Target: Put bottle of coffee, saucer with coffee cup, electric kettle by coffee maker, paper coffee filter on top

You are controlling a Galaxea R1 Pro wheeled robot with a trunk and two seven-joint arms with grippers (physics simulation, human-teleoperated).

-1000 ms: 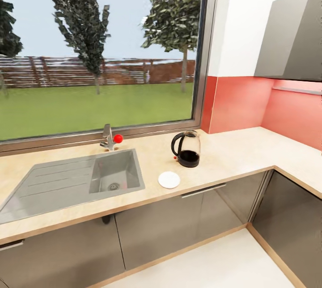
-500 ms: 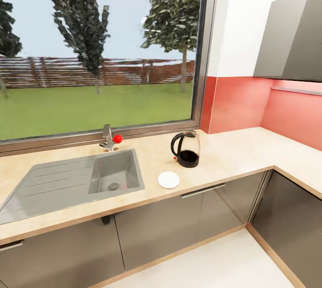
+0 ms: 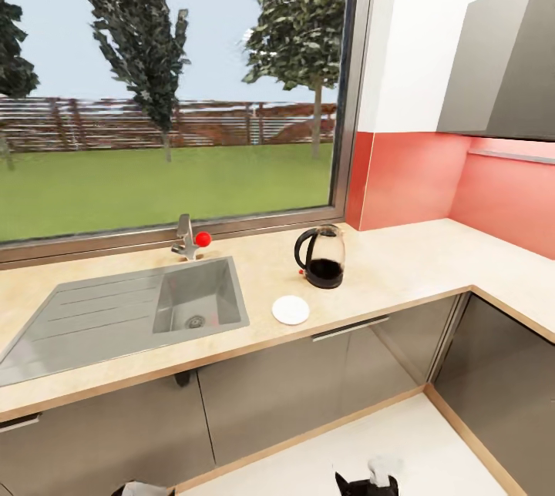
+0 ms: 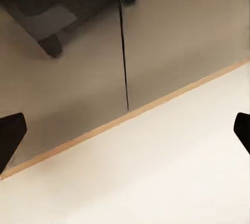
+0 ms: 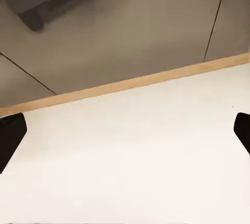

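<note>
The electric kettle [image 3: 321, 257] is standing upright on the counter [image 3: 401, 265], its black handle facing the sink [image 3: 123, 311]. The saucer [image 3: 290, 310] is lying flat just in front of it, toward the counter's front edge, near the kettle but not touching it. The sink is sitting well to their side, with a tap bearing a red knob [image 3: 203, 238] behind its basin, under the big window [image 3: 169, 80]. Grey cabinet doors [image 3: 308, 380] are running beneath the counter, and a grey wall cabinet [image 3: 505, 65] is hanging over the corner above the red backsplash [image 3: 408, 176].

The left gripper [image 4: 125, 130] is hanging wide open, its 2 dark fingertips at opposite edges of the left wrist view, over pale floor [image 4: 156, 182] by the cabinet base. The right gripper [image 5: 125, 133] is likewise spread open above the floor.
</note>
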